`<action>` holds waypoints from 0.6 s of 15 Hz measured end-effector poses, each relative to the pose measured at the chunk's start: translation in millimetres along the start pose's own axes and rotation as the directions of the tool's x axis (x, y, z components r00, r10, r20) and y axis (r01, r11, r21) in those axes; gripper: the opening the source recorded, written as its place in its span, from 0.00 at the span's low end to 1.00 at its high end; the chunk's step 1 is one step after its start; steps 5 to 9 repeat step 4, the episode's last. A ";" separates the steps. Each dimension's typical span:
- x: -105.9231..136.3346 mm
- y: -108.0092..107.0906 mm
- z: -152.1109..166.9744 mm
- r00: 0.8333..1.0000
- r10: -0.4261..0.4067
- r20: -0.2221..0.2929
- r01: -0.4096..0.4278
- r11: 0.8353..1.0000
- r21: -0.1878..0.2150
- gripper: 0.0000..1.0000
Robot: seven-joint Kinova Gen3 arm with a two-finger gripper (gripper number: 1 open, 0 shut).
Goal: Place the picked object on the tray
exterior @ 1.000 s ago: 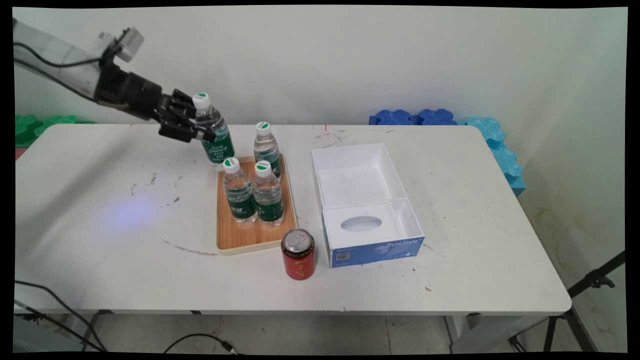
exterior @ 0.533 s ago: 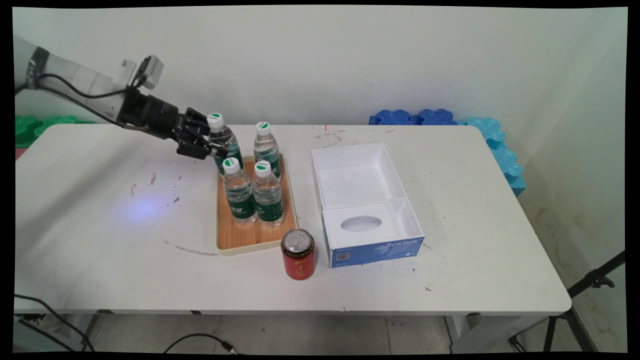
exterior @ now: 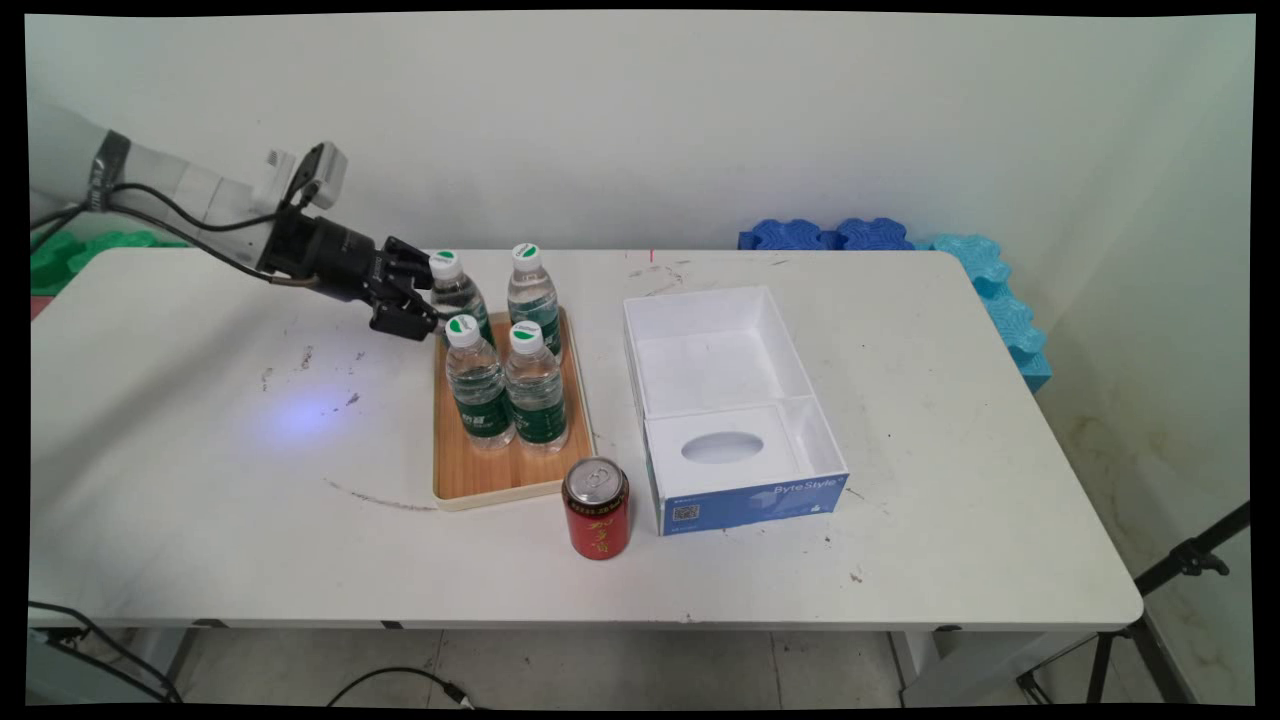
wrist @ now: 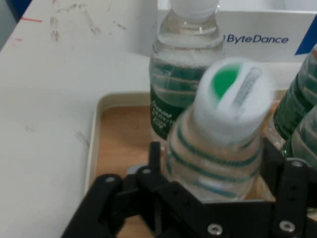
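On the blue front of the tissue box (exterior: 752, 500) I can read "Byte Style" in white, with a small QR code at its left. In my hand view, the box wall (wrist: 257, 38) reads "ByteDance". The red can (exterior: 598, 520) has gold characters, which I cannot read. The bottle labels (exterior: 485, 415) carry white print, too small for me.
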 end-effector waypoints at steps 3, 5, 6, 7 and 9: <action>-2.0 1.7 4.7 1.000 0.002 -0.003 -0.002 1.000 0.004 1.00; -2.1 2.0 5.5 1.000 0.002 -0.004 -0.002 1.000 0.005 1.00; -2.1 2.0 5.5 1.000 0.002 -0.004 -0.002 1.000 0.005 1.00; -2.1 2.0 5.5 1.000 0.002 -0.004 -0.002 1.000 0.005 1.00; -2.1 2.0 5.5 1.000 0.002 -0.004 -0.002 1.000 0.005 1.00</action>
